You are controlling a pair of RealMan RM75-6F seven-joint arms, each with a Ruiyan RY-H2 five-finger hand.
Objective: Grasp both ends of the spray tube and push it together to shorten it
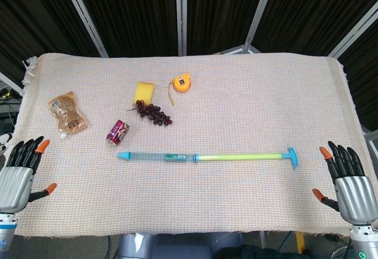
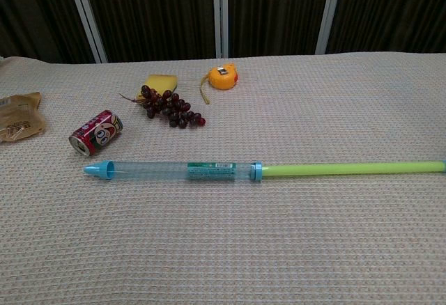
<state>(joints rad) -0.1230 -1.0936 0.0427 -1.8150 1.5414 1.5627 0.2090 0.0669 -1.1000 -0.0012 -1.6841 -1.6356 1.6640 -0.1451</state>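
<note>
Spray tube (image 1: 207,156) lies fully extended across the near middle of the worktop (image 1: 248,93), its blue nozzle end just below the red can (image 1: 117,132) and its T-handle end far out to the other side. To shorten it well, each hand should probably close firmly on its own end, then push straight along the tube's axis. Left hand (image 1: 20,173) and right hand (image 1: 348,179) rest at the worktop's near corners, well apart from the tube, fingers spread, holding nothing.
</note>
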